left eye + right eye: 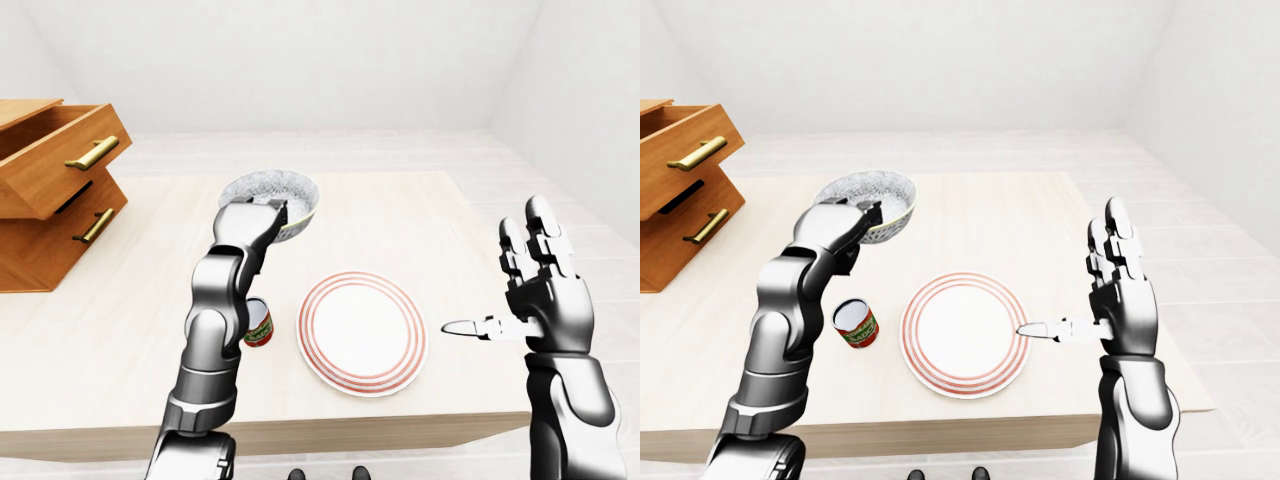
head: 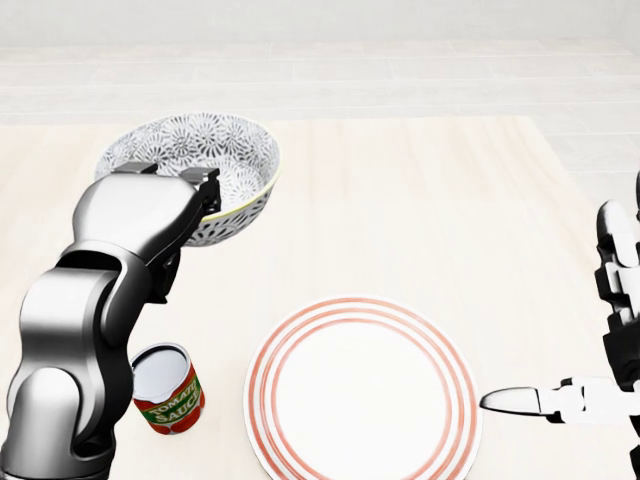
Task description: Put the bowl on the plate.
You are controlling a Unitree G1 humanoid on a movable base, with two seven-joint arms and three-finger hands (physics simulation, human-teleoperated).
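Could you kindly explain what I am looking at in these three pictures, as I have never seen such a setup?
These are simulator renders from three cameras on a humanoid robot's head, all looking out over its own arms. One is a head view looking down. The other two are a left-eye and right-eye pair showing nearly the same wider scene. The grey limbs are its arms, each ending in a three-finger hand. On the pale table lie a red-ringed plate and a small can. A wooden drawer unit shows at the eye views' left. The left hand grips a patterned bowl by its rim, up and left of the plate. The right hand is open and empty.
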